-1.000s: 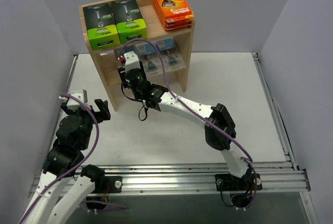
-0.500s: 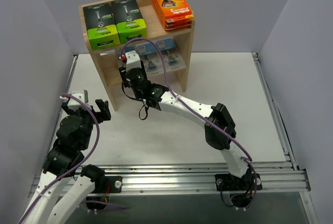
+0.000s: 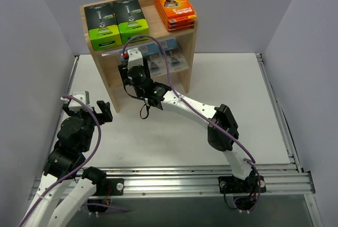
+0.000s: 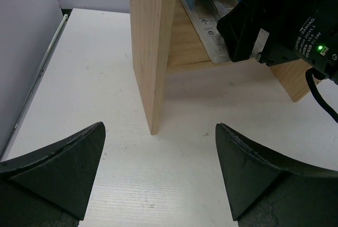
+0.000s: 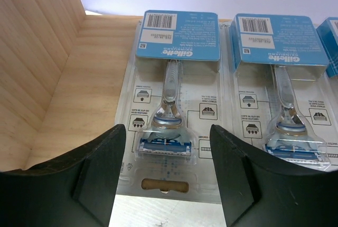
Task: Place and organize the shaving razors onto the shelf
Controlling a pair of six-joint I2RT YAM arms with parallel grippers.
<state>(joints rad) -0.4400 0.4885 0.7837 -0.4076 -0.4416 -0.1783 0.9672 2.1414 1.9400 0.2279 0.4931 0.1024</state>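
Nearest the bases, the left claw (image 3: 87, 110) hovers over the white table (image 3: 232, 84) with its black jaws spread wide and nothing between them. It faces the foot of the left side panel of the light natural-wood two-tier shelf (image 3: 99, 66).

Farther in, the right arm stretches across to the shelf front, and the right claw (image 5: 168, 132) reaches into the tier under the top one. Its jaws stand apart, one on each side of the lower end of a clear blister razor pack with a blue card (image 5: 177, 79), without closing on it. That pack lies flat on the wood, with bare board between it and the left panel. A second blue-carded blister pack (image 5: 277, 79) lies just beside it on the right, and only the edge of a third blister pack (image 5: 330, 42) shows.

On the top tier at the back sit two black-and-lime-green razor boxes (image 3: 116, 22), side by side, with a stack of flat orange razor boxes (image 3: 175, 6) at the right end.
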